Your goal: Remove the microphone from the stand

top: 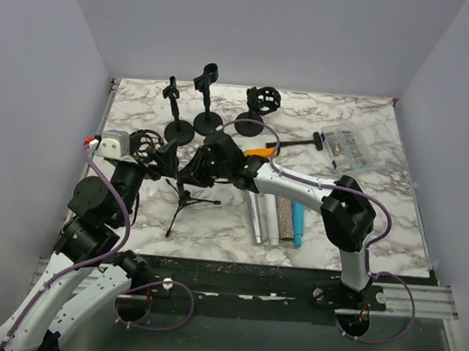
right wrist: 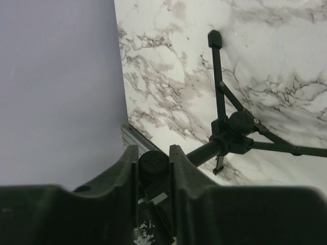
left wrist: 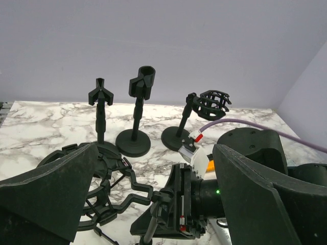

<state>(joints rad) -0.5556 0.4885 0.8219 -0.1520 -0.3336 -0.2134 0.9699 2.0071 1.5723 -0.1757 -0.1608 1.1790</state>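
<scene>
Right gripper [right wrist: 153,153] clenched on the upper end of the tripod stand [right wrist: 231,133] on the marble table [right wrist: 168,61]. Left gripper [top: 165,159] released, fingers spread wide, just beside the right gripper.

Robot test bench in a closed booth, no home.
Plain grey walls [top: 270,32] box in my marble-print table [top: 377,227]. My arms [top: 345,217] are bolted to a metal rail [top: 420,297], and spare mic stands [top: 209,100] line the back.
</scene>
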